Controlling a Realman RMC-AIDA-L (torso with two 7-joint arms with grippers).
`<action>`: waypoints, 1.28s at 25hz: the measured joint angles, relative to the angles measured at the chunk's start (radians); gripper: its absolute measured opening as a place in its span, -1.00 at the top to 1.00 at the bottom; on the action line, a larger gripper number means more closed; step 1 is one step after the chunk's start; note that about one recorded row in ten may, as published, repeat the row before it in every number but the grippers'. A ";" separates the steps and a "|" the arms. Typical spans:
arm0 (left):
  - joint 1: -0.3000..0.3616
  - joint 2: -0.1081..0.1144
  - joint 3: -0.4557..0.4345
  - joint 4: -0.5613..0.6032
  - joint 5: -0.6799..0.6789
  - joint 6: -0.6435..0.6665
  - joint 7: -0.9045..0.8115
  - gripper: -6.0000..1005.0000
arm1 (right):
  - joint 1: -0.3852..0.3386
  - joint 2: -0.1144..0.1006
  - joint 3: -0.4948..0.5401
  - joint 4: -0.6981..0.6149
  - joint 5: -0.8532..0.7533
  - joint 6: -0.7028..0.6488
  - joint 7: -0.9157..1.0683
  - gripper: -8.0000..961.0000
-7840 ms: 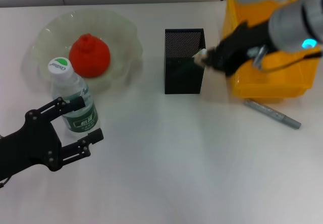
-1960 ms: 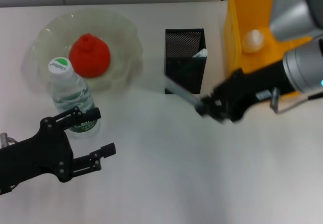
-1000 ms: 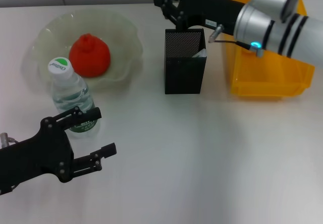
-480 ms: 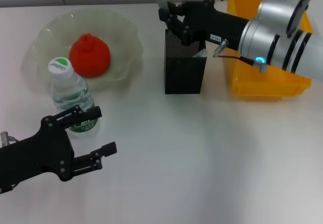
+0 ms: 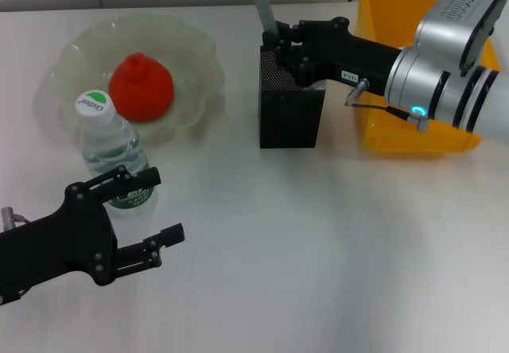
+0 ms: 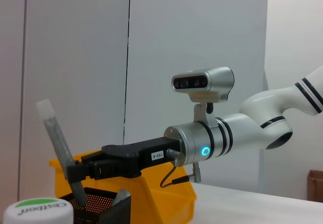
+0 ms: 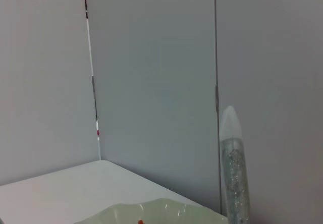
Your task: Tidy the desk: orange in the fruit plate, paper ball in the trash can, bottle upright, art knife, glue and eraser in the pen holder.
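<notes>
My right gripper (image 5: 281, 49) is shut on the glue (image 5: 262, 5), a grey stick held nearly upright with its lower end at the mouth of the black mesh pen holder (image 5: 289, 110). The left wrist view shows the glue (image 6: 56, 142) in the right gripper (image 6: 79, 172) above the pen holder (image 6: 101, 210). A pale tip (image 5: 316, 87) pokes out of the holder's right corner. The orange (image 5: 141, 87) lies in the fruit plate (image 5: 195, 47). The bottle (image 5: 113, 148) stands upright by my open left gripper (image 5: 151, 210). The paper ball and eraser are out of view.
The yellow trash can (image 5: 392, 7) stands right of the pen holder, and my right arm (image 5: 445, 83) crosses over it. The fruit plate sits at the back left, just behind the bottle. The white desk (image 5: 318, 250) stretches across the front.
My right gripper picked the glue up from beside the trash can, swung it over the pen holder, and in the last half second lowered it and shifted slightly right. The left arm has shifted slightly to the front right.
</notes>
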 joint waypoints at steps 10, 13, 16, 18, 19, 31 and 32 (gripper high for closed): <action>0.004 0.000 0.000 0.000 -0.001 0.000 0.001 -0.56 | -0.051 0.000 -0.001 -0.012 0.001 -0.050 -0.002 0.53; 0.005 0.000 -0.003 0.000 -0.003 0.000 0.001 -0.56 | -0.080 0.000 0.000 -0.039 0.001 -0.073 0.001 0.38; 0.007 0.000 -0.004 0.000 -0.004 0.005 0.001 -0.56 | -0.142 -0.002 0.002 -0.082 0.001 -0.182 0.006 0.30; 0.008 0.000 -0.004 0.000 -0.004 0.008 0.001 -0.56 | -0.197 -0.006 0.006 -0.122 0.000 -0.277 0.032 0.25; 0.009 0.000 -0.003 0.000 -0.004 0.008 0.001 -0.56 | -0.227 -0.009 0.007 -0.147 -0.005 -0.317 0.052 0.23; 0.018 0.008 0.012 0.009 0.004 0.019 -0.002 -0.56 | -0.426 -0.017 0.062 -0.278 -0.390 -0.649 0.058 -0.37; 0.019 0.008 0.029 0.009 0.004 0.019 0.000 -0.56 | -0.430 -0.016 0.065 -0.273 -0.398 -0.649 0.053 -0.57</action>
